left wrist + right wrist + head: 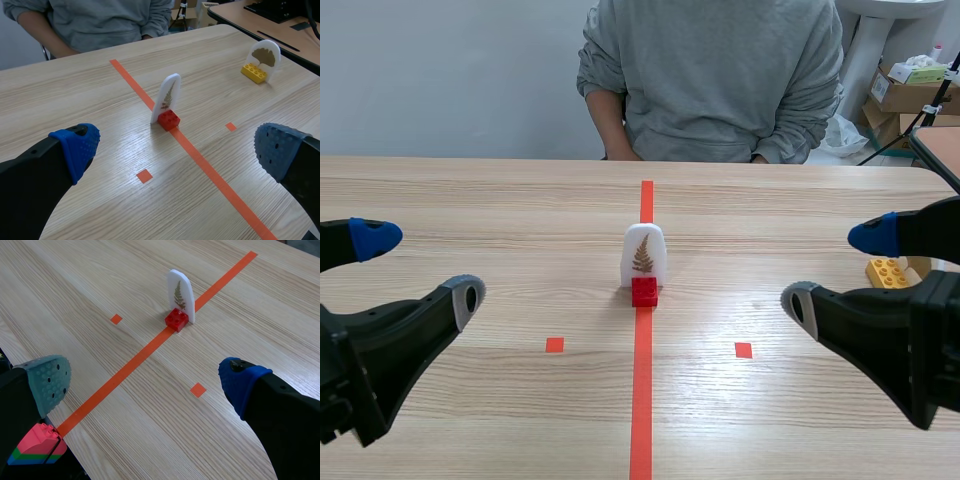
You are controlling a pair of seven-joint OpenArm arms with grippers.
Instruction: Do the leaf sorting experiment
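With the left gripper (420, 268) and right gripper (835, 270) held spread and empty, the fern card (644, 258) was seen unsorted on the tape line (641, 400) at twelve o'clock, so gripping it was judged next.

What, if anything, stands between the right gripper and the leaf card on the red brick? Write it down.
Nothing visible does. Between the right gripper, jaws open, and the leaf card on its red brick lies only bare table with flat orange tape marks.
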